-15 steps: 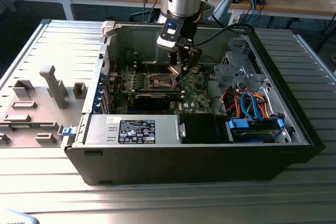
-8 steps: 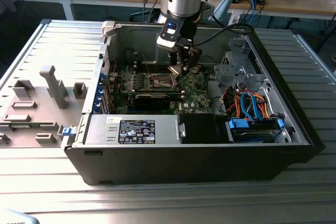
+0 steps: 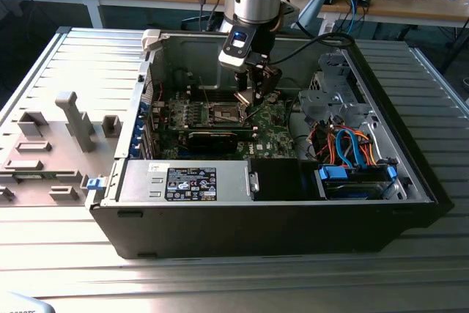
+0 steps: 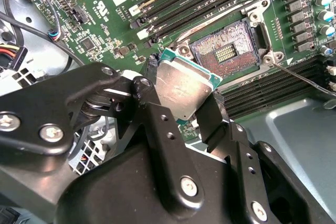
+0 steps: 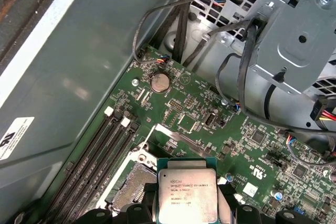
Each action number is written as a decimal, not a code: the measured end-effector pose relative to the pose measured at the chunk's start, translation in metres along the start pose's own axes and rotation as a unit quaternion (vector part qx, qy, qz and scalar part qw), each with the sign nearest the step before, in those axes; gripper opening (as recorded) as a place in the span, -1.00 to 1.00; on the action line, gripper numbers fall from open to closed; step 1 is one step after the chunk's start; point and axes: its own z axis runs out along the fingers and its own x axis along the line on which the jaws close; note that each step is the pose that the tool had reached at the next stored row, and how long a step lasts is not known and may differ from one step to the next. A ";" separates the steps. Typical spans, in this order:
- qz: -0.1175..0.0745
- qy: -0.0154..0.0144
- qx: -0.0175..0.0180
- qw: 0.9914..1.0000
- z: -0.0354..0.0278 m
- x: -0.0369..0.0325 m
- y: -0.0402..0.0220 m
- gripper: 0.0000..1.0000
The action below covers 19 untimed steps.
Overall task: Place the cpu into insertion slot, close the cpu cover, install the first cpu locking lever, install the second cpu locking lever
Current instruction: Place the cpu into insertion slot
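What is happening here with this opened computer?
One robot arm is working inside the open computer case. Its gripper is shut on the cpu, which it holds by two opposite edges above the green board. The insertion slot lies uncovered close by with its contact field showing, so the cpu is not seated yet.

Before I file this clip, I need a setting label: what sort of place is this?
Likely a robotics or electronics lab: an opened computer case lies on a ribbed metal table, a cluttered workbench stands behind, and the gripper holds the cpu above the motherboard.
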 end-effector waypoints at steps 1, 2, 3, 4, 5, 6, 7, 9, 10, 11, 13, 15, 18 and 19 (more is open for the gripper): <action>0.000 0.000 0.000 1.000 0.0000 0.0000 0.0000 0.08; 0.000 0.000 0.000 1.000 0.0000 0.0000 0.0000 0.08; 0.001 0.000 0.000 1.000 0.0000 0.0000 0.0000 0.08; 0.001 0.000 0.000 1.000 0.0000 0.0000 0.0000 0.08; 0.001 0.000 0.000 1.000 0.0000 0.0000 0.0000 0.08; 0.001 0.000 0.000 1.000 0.0000 0.0000 0.0000 0.08; 0.001 0.000 0.000 1.000 0.0000 0.0000 0.0000 0.08; 0.002 0.000 0.000 1.000 0.0000 0.0000 0.0000 0.08; 0.002 0.000 0.000 1.000 0.0000 0.0000 0.0000 0.08; 0.002 0.000 0.000 1.000 0.0000 0.0000 0.0000 0.08; 0.003 0.000 0.000 1.000 0.0000 0.0000 0.0000 0.08; 0.003 0.000 0.000 1.000 0.0000 0.0000 0.0000 0.08; 0.004 0.000 0.000 1.000 0.0000 0.0000 0.0000 0.08; 0.004 0.000 0.000 1.000 0.0000 0.0000 0.0000 0.08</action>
